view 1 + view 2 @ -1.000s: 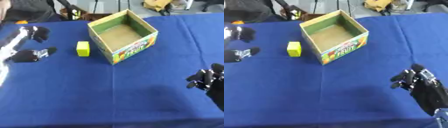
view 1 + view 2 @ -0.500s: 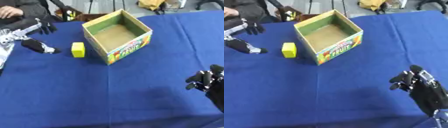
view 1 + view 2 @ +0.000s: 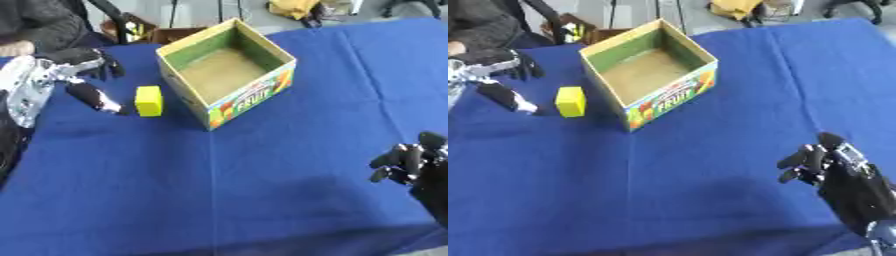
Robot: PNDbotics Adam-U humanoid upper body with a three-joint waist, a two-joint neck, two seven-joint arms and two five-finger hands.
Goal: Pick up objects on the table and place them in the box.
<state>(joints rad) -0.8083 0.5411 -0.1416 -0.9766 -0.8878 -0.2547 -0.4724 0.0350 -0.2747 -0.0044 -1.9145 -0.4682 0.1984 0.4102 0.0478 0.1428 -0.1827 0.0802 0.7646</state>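
A yellow block stands on the blue-covered counter, just beside the left wall of the open cardboard fruit box, apart from it and outside it. In the left eye view the left hand shows at the left edge with its silver forearm: fingers spread wide, the upper ones curved over near the counter's far edge, a lower one reaching toward the block with its tip close by, though contact cannot be told. It holds nothing. The right hand is cut off at the lower right here. The right eye view shows more of that right hand, including its dark wrist; its fingers point left, loosely bent, carrying nothing, well apart from the box. The box's inside, green walls and a brown floor, has nothing in it in either view.
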